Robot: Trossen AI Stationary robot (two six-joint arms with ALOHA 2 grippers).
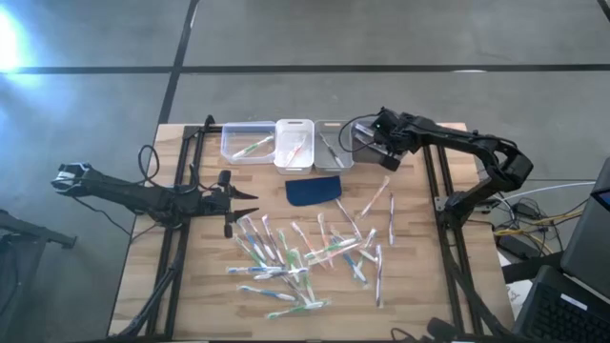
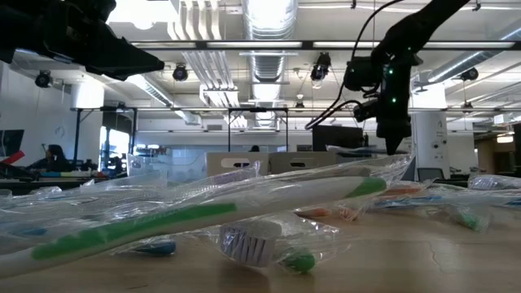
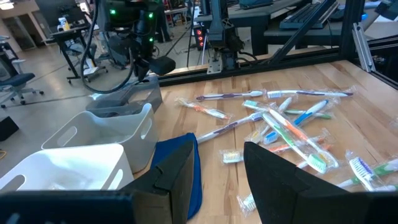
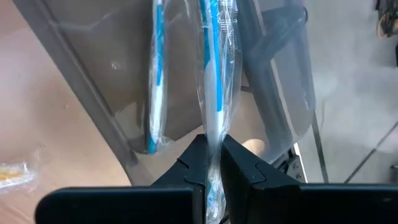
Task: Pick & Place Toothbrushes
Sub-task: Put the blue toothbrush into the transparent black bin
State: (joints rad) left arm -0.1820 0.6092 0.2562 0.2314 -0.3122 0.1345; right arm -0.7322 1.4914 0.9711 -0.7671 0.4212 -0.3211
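Right hand (image 4: 213,163) is clamped on a wrapped toothbrush with a blue stripe (image 4: 214,87), held over the grey bin (image 1: 335,143), where a second blue-striped toothbrush (image 4: 155,74) is seen lying inside. In the high view that hand (image 1: 374,145) is placed at the grey bin's far right side, at the back of the counter (image 1: 419,286).

Four bins are lined up at the back edge: the grey bin, a lighter grey bin on its left, a white bin (image 1: 294,143) touching that one on its left, and a clear bin (image 1: 247,142) left of that. What looks like a green-accented toothbrush (image 1: 252,147) is seen in the clear bin, though the view is too small to be sure.

A dark blue pad (image 1: 314,190) is laid just in front of the white and lighter grey bins. The loose toothbrushes (image 1: 305,257) are scattered in front of the pad, toward the front of the counter, in clear wrappers.

Left hand (image 1: 250,205) is held with its fingers (image 3: 283,180) apart, empty, to the left of the pad and just beside the scattered pile.
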